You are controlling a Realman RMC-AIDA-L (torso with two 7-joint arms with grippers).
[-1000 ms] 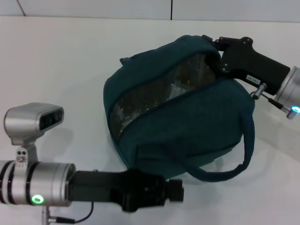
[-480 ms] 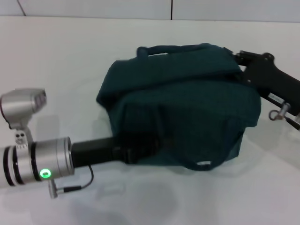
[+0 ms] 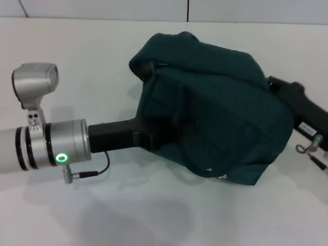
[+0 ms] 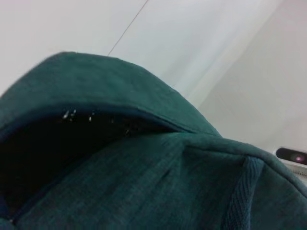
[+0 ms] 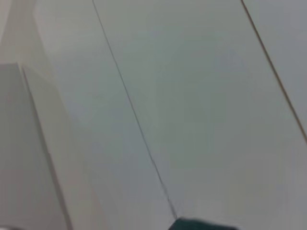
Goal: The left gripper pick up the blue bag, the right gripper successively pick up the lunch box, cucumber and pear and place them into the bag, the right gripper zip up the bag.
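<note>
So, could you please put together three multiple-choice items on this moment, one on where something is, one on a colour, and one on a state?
1. Where does the left gripper meet the bag?
A. at the side toward the robot's left
B. on top
C. nowhere near it

2. What colour is the lit ring on the left wrist?
A. red
B. green
C. white

3. How does the bag's opening look in the head view?
A. gaping wide, with its contents showing
B. no opening showing
C. turned inside out

Answers: 1 A, the black gripper disappears into the fabric there; 2 B, the ring glows green; 3 B, only dark teal fabric shows, no lining or contents.
</note>
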